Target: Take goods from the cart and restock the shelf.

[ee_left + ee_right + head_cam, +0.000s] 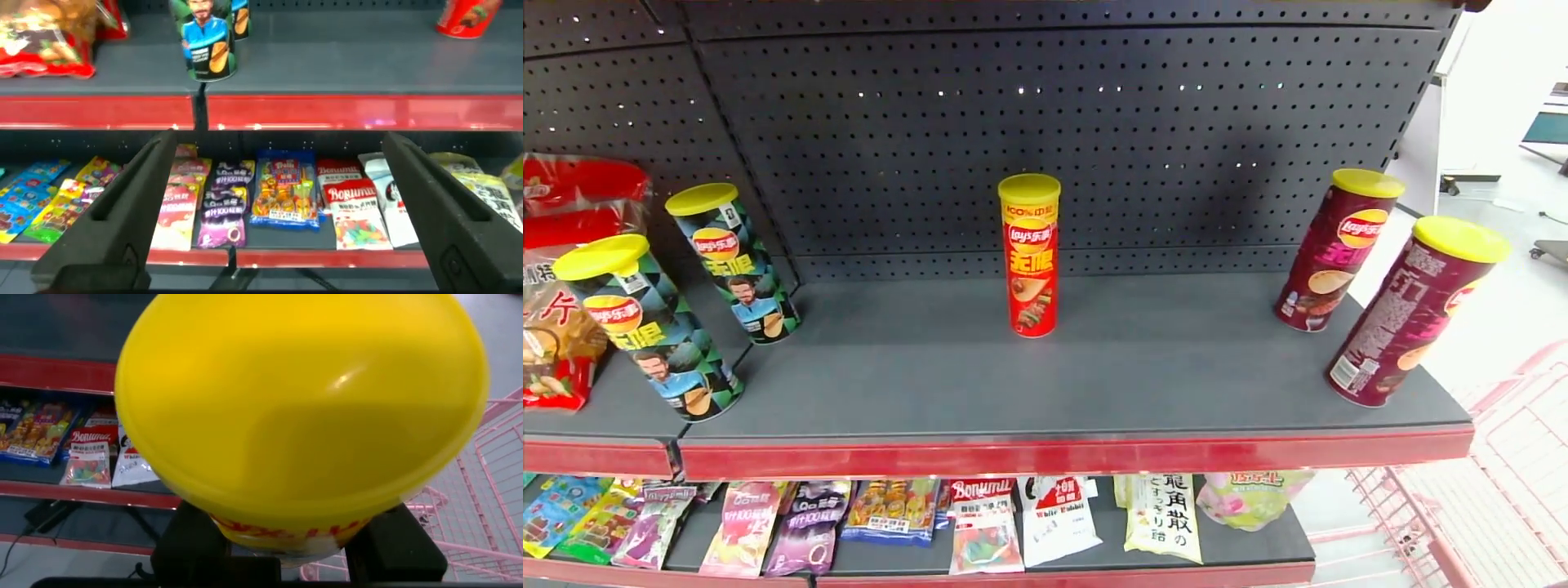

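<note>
Dark pegboard (1013,122) backs the top shelf (1143,359), where a red can (1030,255) stands alone at the middle with open board on either side, two green cans (733,261) to the left and two maroon cans (1339,249) at the right end. Your chip can (302,400) is in the right gripper (294,554), its yellow lid facing the wrist camera and the fingers pinching the tube from both sides well below that lid, out in front of the lower shelf's right end and beside the pink cart (498,498). Treat it as a light, stiff cardboard tube with a glossy skin, likely slick. Squeeze only enough to stop it sliding, since the wall could dent and the crisps inside break easily. A hold on the tube wall is sounder than one on the plastic lid, which may pop off. Your left gripper (279,140) hangs with fingers spread wide and holding nothing, facing the snack bags (282,188) on the lower shelf.
</note>
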Available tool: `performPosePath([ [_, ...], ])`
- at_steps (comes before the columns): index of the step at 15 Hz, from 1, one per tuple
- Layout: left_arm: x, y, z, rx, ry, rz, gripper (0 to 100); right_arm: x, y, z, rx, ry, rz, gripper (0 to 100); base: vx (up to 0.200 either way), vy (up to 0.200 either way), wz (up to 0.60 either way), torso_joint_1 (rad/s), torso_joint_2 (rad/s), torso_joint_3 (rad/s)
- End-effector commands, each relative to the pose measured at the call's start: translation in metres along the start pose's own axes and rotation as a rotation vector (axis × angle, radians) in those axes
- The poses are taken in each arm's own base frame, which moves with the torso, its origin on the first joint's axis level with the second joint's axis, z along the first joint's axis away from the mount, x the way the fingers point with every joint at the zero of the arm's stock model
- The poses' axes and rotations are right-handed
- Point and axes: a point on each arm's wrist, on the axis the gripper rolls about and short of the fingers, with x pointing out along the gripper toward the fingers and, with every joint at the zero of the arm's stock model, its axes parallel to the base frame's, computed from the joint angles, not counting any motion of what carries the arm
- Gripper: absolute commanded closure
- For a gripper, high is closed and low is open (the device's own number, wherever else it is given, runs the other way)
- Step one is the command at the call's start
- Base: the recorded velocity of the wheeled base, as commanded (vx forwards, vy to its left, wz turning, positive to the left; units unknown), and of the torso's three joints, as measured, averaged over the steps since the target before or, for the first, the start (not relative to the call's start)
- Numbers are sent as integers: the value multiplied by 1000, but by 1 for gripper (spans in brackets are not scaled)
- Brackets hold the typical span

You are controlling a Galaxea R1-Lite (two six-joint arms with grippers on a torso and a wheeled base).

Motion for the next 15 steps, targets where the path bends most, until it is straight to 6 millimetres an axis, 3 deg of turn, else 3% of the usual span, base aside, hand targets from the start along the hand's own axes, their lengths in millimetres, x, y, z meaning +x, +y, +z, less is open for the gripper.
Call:
performPosePath([
  [1,0,0,0,-2,1,1,0,0,0,0,-2,3,1,100,0,0,0,0,0,0],
  [11,4,0,1,7,50,-35,0,-3,1,-18,-46,-25,3,100,0,0,0,0,0,0],
  [12,1,-2,24,-13,-2,-131,0,-3,3,-21,13,-26,95,100,0,0,0,0,0,0],
  [13,13,-2,82,-111,9,-172,0,-3,3,-27,20,-28,107,100,0,0,0,0,0,0],
  [14,16,-2,91,-134,14,-176,0,-2,3,-27,20,-26,107,100,0,0,0,0,0,0],
  [15,48,-5,160,-308,34,-229,0,-1,4,-29,19,-14,117,100,0,0,0,0,0,0],
])
